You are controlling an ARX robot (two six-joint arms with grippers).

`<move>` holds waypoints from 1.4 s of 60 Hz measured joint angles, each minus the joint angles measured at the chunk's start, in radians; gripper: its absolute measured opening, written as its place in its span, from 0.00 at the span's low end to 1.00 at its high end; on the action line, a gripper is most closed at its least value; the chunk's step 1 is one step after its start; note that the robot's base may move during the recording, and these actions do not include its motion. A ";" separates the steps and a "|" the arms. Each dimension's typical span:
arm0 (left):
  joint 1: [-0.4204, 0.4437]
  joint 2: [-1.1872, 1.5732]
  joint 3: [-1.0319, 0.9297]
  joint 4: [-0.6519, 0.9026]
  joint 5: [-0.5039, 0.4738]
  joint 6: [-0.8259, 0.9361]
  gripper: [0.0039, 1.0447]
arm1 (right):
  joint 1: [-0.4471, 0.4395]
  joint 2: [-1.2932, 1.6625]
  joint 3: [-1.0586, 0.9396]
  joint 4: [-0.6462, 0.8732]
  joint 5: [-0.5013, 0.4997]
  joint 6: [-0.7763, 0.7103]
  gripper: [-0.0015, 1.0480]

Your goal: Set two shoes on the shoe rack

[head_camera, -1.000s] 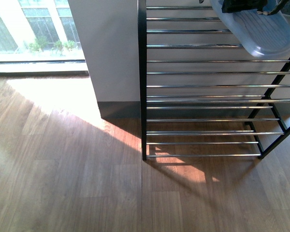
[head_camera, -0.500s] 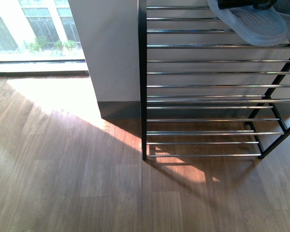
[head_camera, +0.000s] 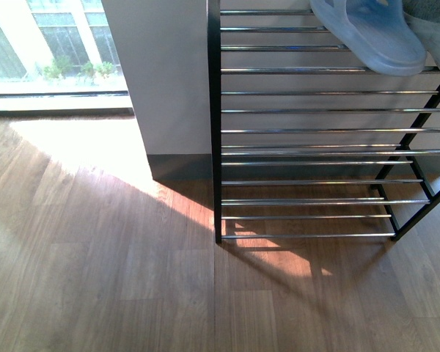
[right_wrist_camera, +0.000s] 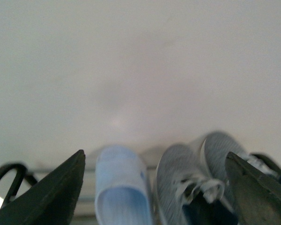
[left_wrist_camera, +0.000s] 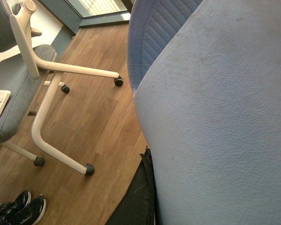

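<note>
Right claw (right_wrist_camera: 154, 187) hangs with its fingers spread, empty. Ahead of it on the shoe rack (head_camera: 308, 110): two grey shoes (right_wrist_camera: 196, 183) beside a blue slipper (right_wrist_camera: 119, 187) — a careless pull-back could nudge them off. Left claw is shut.

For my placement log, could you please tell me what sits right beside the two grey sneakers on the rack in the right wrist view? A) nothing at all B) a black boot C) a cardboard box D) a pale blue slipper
D: a pale blue slipper sits on the shoe rack next to the grey sneakers.
</note>
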 joint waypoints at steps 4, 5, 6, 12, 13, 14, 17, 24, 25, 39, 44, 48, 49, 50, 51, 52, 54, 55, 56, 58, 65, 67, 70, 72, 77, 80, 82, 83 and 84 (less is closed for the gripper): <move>0.000 0.000 0.000 0.000 0.000 0.000 0.02 | -0.008 -0.036 -0.113 0.176 0.003 -0.009 0.73; 0.000 0.000 0.000 0.000 0.000 0.000 0.02 | -0.010 -0.048 -0.161 0.233 0.002 -0.012 0.69; 0.000 0.000 0.000 0.000 -0.001 0.000 0.02 | -0.011 -0.055 -0.185 0.257 0.000 -0.013 0.68; 0.000 0.000 0.000 0.000 -0.001 0.000 0.02 | -0.015 -0.099 -0.358 0.399 -0.016 -0.023 0.54; 0.000 0.000 0.000 0.000 -0.001 0.000 0.02 | -0.016 -0.111 -0.396 0.420 -0.020 -0.026 0.51; 0.000 0.000 0.000 0.000 0.000 0.000 0.02 | -0.017 -0.117 -0.414 0.429 -0.023 -0.027 0.49; 0.000 0.000 0.000 0.000 0.000 0.000 0.02 | -0.021 -0.144 -0.479 0.459 -0.029 -0.028 0.43; 0.000 0.000 0.000 0.000 0.000 0.000 0.02 | -0.046 -0.245 -0.642 0.528 -0.037 -0.031 0.21; 0.000 0.000 0.000 0.000 -0.001 0.000 0.02 | -0.049 -0.259 -0.662 0.536 -0.039 -0.031 0.18; 0.000 0.000 0.000 0.000 -0.001 0.000 0.02 | -0.066 -0.381 -0.851 0.587 -0.066 -0.034 0.02; 0.000 0.000 0.000 0.000 0.000 0.000 0.02 | -0.103 -0.429 -0.906 0.595 -0.116 -0.035 0.02; 0.000 0.000 0.000 0.000 -0.001 0.000 0.02 | -0.122 -0.462 -0.941 0.597 -0.116 -0.035 0.02; 0.000 0.000 0.000 0.000 -0.001 0.000 0.02 | -0.123 -0.467 -0.946 0.597 -0.116 -0.034 0.02; 0.000 0.000 0.000 0.000 -0.001 0.000 0.02 | -0.125 -0.472 -0.951 0.597 -0.115 -0.034 0.02; 0.000 0.000 0.000 0.000 -0.001 0.000 0.02 | -0.127 -0.482 -0.962 0.597 -0.115 -0.034 0.02; 0.000 0.000 0.000 0.000 -0.001 0.000 0.02 | -0.127 -0.493 -0.972 0.597 -0.116 -0.034 0.02; 0.000 0.000 0.000 0.000 0.000 0.000 0.02 | -0.127 -0.521 -0.997 0.596 -0.119 -0.035 0.02; 0.000 0.000 0.000 0.000 0.000 0.000 0.02 | -0.127 -0.526 -1.003 0.595 -0.120 -0.035 0.02; 0.000 0.000 0.000 0.000 0.000 0.000 0.02 | -0.127 -0.536 -1.011 0.595 -0.121 -0.035 0.02; 0.000 0.000 0.000 0.000 0.000 0.000 0.02 | -0.127 -0.553 -1.024 0.592 -0.121 -0.034 0.02; 0.000 0.000 0.000 0.000 -0.001 0.000 0.02 | -0.127 -0.610 -1.064 0.575 -0.121 -0.034 0.02; 0.000 0.000 0.000 0.000 -0.001 0.000 0.02 | -0.127 -0.633 -1.079 0.565 -0.121 -0.034 0.02; 0.000 0.000 0.000 0.000 0.000 0.000 0.02 | -0.127 -0.663 -1.097 0.551 -0.121 -0.035 0.02; 0.000 0.000 0.000 0.000 0.000 0.000 0.02 | -0.127 -0.687 -1.109 0.539 -0.121 -0.034 0.02; 0.000 0.000 0.000 0.000 -0.001 0.000 0.02 | -0.127 -0.729 -1.128 0.517 -0.121 -0.034 0.02; 0.000 0.000 0.000 0.000 -0.001 0.000 0.02 | -0.127 -0.758 -1.140 0.500 -0.121 -0.034 0.02; 0.000 0.000 0.000 0.000 -0.001 0.000 0.02 | -0.127 -0.776 -1.147 0.488 -0.121 -0.035 0.02; 0.000 0.000 0.000 0.000 -0.001 0.000 0.02 | -0.127 -0.788 -1.152 0.481 -0.121 -0.034 0.02; 0.000 0.000 0.000 0.000 -0.001 0.000 0.02 | -0.127 -0.800 -1.157 0.473 -0.121 -0.034 0.02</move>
